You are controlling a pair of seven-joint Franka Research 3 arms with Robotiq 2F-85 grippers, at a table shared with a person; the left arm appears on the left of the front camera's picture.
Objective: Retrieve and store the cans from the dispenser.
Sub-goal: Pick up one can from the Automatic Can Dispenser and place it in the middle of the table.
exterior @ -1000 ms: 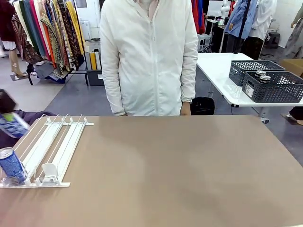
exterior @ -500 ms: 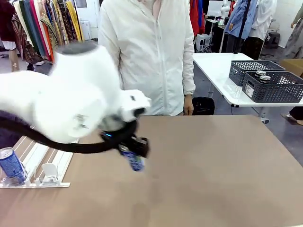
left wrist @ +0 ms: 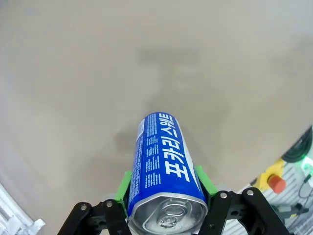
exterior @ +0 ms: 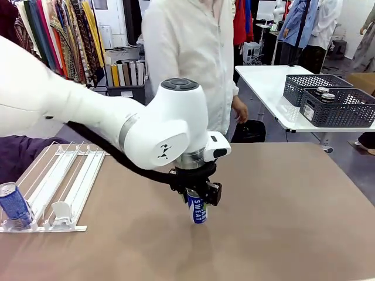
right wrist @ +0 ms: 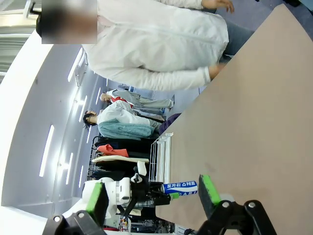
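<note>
A blue Pocari Sweat can (exterior: 197, 211) stands upright at the middle of the brown table, with my left gripper (exterior: 197, 198) shut on its upper part. In the left wrist view the green pads (left wrist: 124, 183) press both sides of that can (left wrist: 164, 156), whose silver top faces the camera. I cannot tell whether its base touches the table. Another blue can (exterior: 13, 205) sits at the near end of the white dispenser (exterior: 64, 181) on the left. My right gripper (right wrist: 152, 196) is open and holds nothing. Far beyond it are the held can (right wrist: 181, 187) and the dispenser (right wrist: 161, 154).
A person in a white jacket (exterior: 193, 58) stands at the far edge of the table (exterior: 293, 205). Two dark grey baskets (exterior: 337, 108) with cans (exterior: 323, 93) in them rest on a white side table at the back right.
My left arm has swung in from the left with the blue can and brought it down at the table's middle. The person has shifted to the right.
</note>
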